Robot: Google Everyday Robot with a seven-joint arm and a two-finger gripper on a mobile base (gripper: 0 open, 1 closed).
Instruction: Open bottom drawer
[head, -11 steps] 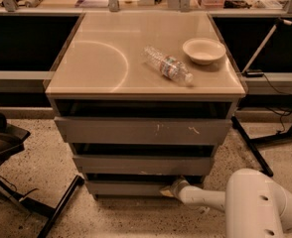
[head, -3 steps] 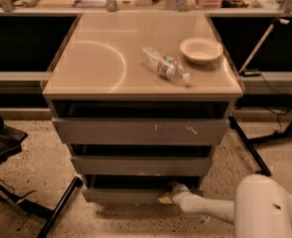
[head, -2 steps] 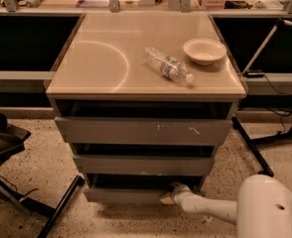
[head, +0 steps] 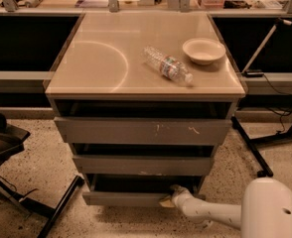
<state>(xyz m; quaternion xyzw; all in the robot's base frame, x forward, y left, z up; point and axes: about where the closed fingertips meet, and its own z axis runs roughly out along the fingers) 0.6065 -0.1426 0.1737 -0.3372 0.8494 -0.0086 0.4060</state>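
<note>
The bottom drawer [head: 123, 198] is the lowest, narrowest grey front of the cabinet. It stands pulled out a little, with a dark gap above its front. My gripper [head: 168, 198] is at the right end of that front, at its top edge. The white arm [head: 210, 213] reaches in from the lower right. Above are the middle drawer [head: 141, 165] and the top drawer [head: 141, 131] with white scratch marks.
On the cabinet top [head: 101, 58] lie a clear plastic bottle [head: 168, 67] and a pale bowl [head: 203, 50]. A black chair base [head: 17, 182] stands on the floor at the left. A black stand leg [head: 250, 148] runs at the right.
The gripper has moved left and toward the camera along with the bottom drawer front, which now stands further out than 3.7 s ago. Little change in the last second.
</note>
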